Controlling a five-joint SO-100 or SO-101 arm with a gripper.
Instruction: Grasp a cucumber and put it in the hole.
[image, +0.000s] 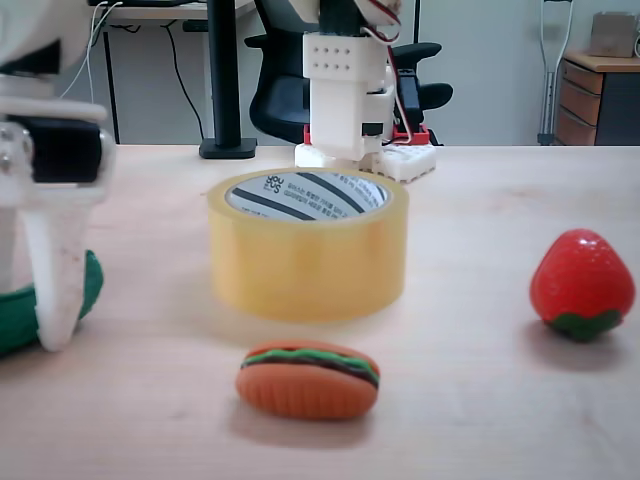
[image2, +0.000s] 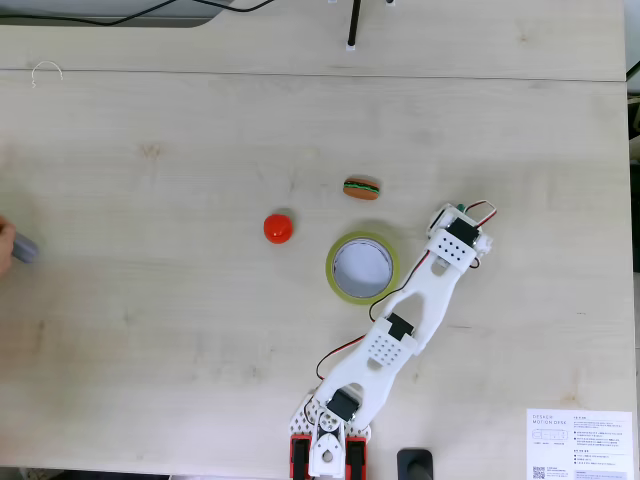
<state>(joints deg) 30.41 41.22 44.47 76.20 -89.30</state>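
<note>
the step in hand looks like the grasp itself: in a fixed view low at the table edge the gripper (image: 45, 300) stands at the far left with a white finger planted down on the table against the cucumber (image: 88, 285), whose dark green body curves out from behind that finger. whether the claw is clenched on it or merely straddling it i cannot tell, since the second finger is out of sight. from above, the arm reaches out to the right of the tape roll (image2: 337, 283), and the cucumber shows as a sliver of green at the gripper's tip, near the roll but apart from it. the next move, as i judge it, calls for a firm pinch, a lift clear of the roll's wall, then a carry over the hole (image2: 362, 267) and a release. counted: one cucumber, one tape roll with one hole, one toy burger (image2: 361, 188), one strawberry (image2: 279, 227), one arm.
</note>
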